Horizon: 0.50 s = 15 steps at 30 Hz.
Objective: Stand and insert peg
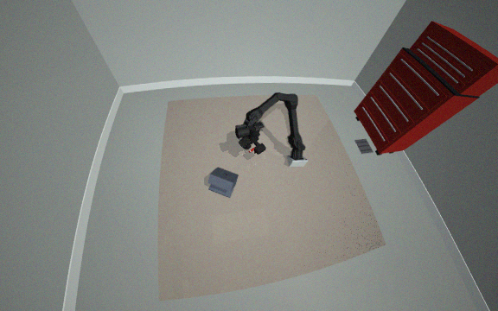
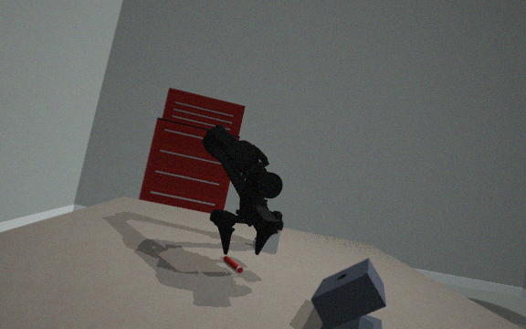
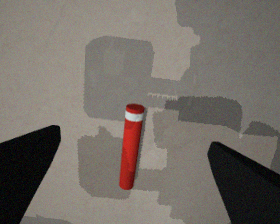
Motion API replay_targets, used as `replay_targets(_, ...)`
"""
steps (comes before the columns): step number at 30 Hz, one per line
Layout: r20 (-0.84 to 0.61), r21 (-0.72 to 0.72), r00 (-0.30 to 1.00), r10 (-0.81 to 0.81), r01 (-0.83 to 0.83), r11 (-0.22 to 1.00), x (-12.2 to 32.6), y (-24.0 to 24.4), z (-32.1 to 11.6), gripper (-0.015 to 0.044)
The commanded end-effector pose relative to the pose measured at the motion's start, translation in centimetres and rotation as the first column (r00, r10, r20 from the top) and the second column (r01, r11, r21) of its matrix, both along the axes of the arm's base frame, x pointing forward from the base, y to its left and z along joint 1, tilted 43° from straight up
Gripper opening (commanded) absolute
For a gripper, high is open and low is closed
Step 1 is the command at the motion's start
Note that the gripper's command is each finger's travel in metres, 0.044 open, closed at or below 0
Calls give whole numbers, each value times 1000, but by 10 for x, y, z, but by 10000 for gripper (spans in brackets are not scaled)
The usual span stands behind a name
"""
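Tan floor mat (image 1: 271, 242) (image 2: 85, 274) (image 3: 31, 90) w/ red cylindrical peg, white band nr one end (image 1: 252, 150) (image 2: 233, 264) (image 3: 131, 150), lying flat. Black gripper (image 1: 252, 146) (image 2: 241, 253) (image 3: 138, 141) wide open above, holding nothing. No legible labels.

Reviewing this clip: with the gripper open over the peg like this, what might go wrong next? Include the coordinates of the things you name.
The red peg (image 1: 252, 150) (image 2: 233, 264) (image 3: 131, 150) lies on its side, about midway between the fingertips in the wrist view, so the open gripper (image 1: 252, 146) (image 2: 241, 254) (image 3: 138, 141) might push or roll it while closing. Its shaft also looks slightly slanted between the fingers, so it could twist and end up held crooked, making it likelier to topple when stood up.
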<state>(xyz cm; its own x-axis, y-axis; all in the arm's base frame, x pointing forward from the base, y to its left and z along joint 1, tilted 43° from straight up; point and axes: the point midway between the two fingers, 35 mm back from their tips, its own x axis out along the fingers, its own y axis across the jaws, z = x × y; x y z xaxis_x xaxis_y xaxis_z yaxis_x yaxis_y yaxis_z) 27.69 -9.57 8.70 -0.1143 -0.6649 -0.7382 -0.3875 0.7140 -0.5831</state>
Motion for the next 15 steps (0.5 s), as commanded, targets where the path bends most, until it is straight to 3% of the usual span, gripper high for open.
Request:
replay_targets(1,-12,-4,1000,3,-3,1000,-3,-5,-7,440)
replay_targets(15,-13,-7,1000,3,-3,1000,-8,-20,-23,440)
